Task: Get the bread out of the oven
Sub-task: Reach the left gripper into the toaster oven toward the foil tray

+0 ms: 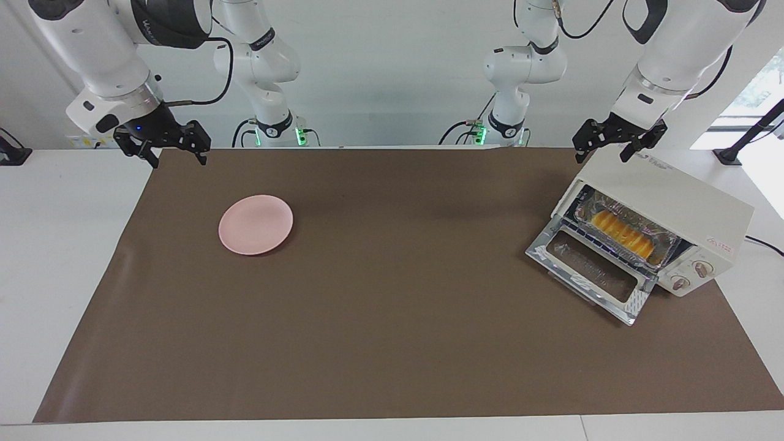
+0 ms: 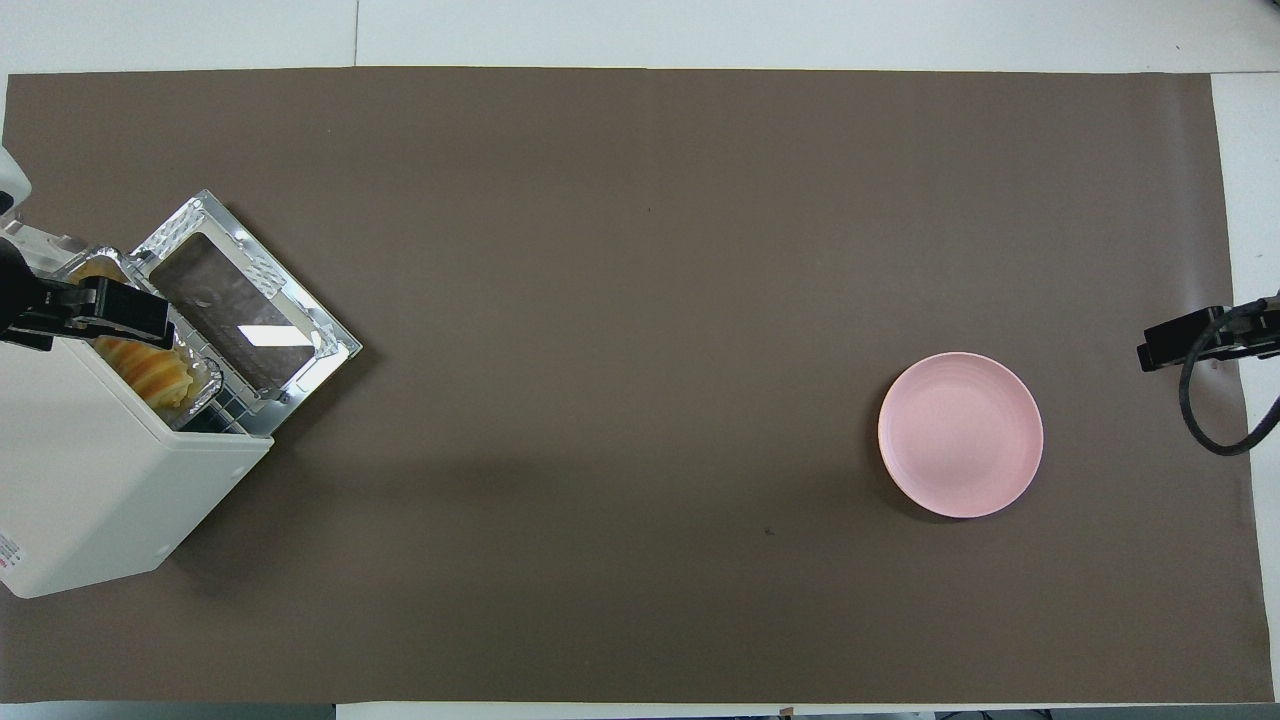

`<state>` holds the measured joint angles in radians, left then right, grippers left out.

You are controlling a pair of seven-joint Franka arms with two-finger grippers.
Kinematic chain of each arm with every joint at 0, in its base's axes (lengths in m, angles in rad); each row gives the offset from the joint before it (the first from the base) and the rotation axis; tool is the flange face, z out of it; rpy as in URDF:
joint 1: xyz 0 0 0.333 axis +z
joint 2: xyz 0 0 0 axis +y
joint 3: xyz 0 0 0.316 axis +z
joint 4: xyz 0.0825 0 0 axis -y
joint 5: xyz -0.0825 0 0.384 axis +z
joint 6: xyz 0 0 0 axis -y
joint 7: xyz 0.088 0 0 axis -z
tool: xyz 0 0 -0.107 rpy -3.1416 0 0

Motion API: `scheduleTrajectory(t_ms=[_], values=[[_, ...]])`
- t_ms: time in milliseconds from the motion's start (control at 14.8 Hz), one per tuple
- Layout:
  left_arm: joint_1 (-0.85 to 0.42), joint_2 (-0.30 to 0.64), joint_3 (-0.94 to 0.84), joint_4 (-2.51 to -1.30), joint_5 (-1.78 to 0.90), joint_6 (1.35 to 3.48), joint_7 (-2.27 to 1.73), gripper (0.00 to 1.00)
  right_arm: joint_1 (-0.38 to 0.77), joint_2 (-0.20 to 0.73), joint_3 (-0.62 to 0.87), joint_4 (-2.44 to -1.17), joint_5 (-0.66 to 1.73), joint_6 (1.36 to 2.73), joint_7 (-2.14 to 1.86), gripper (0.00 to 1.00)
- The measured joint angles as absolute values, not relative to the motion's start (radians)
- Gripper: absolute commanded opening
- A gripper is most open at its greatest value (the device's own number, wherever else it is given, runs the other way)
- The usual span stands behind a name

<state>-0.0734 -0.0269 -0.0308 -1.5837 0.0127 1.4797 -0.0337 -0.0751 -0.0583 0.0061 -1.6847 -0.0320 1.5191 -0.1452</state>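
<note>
Two grippers hang above the counter, both with their fingers spread apart and holding nothing. At the upper right of the facing view the left gripper (image 1: pixel 607 141) hovers over the top rear edge of the oven (image 1: pixel 686 202); in the overhead view the same gripper (image 2: pixel 95 312) shows at the left edge of the frame, over the oven's mouth. Just below it in the facing view, lower and slightly to the right in the frame, lies the bread (image 1: pixel 625 236), a ridged yellow-orange loaf resting in a crinkled foil tray (image 1: pixel 664 236) on the rack inside the oven; gripper and bread are clearly apart, the gripper above the oven's roof and the bread inside the cavity. The oven's glass door (image 1: pixel 591 272) is dropped open onto the brown mat (image 1: pixel 392 343), toward the lower left of the oven in the facing view. A small red logo (image 1: pixel 721 244) sits above the two knobs (image 1: pixel 692 275) on the front panel, and grey lettering runs along the top rear edge; neither can be read. At the upper left of the facing view the right gripper (image 1: pixel 177 149) waits over the mat's corner, well apart from the pink plate (image 1: pixel 256 225) that lies on the mat below it in the frame.
</note>
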Motion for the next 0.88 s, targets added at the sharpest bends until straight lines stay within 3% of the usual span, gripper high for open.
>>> scheduleTrajectory(t_ms=[540,877], values=[[-0.074,-0.027,-0.032,-1.585,0.012,1.481,-0.046,1.0,-0.075,-0.058,0.006,-1.685,-0.032,1.519,-0.145,1.0],[-0.072,-0.007,-0.028,-1.611,0.015,1.584,-0.298,1.0,-0.075,-0.058,0.006,-1.685,-0.032,1.519,-0.145,1.0]])
